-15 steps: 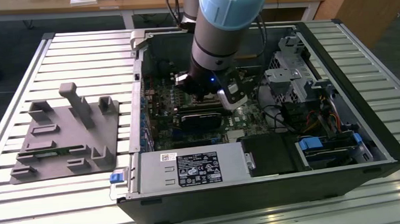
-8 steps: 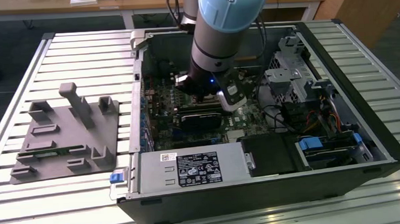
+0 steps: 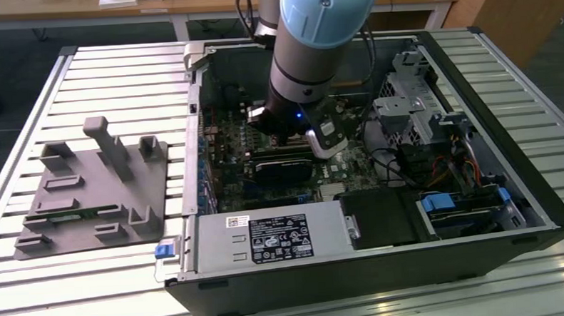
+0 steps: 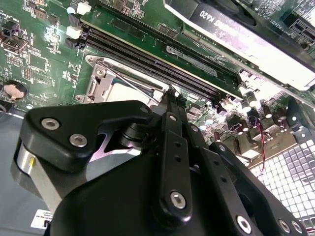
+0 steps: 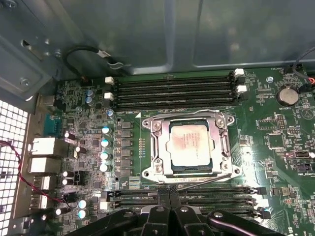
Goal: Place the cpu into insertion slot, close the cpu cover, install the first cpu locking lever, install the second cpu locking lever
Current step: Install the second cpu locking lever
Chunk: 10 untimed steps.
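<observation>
My black claw [image 5: 170, 196], fingers pressed together and empty, sits low-centre in the first wrist view. Directly above it lies the silver windowed cpu cover [image 5: 224, 142], down over the pale square cpu [image 5: 191, 144], seated in its socket.

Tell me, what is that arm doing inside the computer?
A robot arm is reaching into an open computer case and working at the processor socket. In the first wrist view the cpu already sits in the insertion slot, with the cpu cover closed around it. The end effector sits just beside the socket, at a thin metal locking lever.
</observation>
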{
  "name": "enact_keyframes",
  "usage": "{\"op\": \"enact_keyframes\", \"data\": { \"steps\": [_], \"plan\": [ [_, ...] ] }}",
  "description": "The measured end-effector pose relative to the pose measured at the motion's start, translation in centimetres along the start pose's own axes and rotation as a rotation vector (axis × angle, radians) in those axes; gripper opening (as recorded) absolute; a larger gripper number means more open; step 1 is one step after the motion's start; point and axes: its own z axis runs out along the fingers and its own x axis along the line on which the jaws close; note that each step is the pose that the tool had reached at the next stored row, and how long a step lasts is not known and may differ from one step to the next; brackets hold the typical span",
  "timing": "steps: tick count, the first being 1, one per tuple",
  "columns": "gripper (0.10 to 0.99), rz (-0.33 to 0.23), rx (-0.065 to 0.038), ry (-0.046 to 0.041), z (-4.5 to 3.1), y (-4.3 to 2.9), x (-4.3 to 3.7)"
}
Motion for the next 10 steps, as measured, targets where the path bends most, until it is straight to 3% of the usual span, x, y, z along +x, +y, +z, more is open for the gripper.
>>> {"op": "enact_keyframes", "data": {
  "steps": [10],
  "plan": [
    [0.106, 0.0, 0.0, 0.0, 0.23, -0.07, -0.02]
  ]
}}
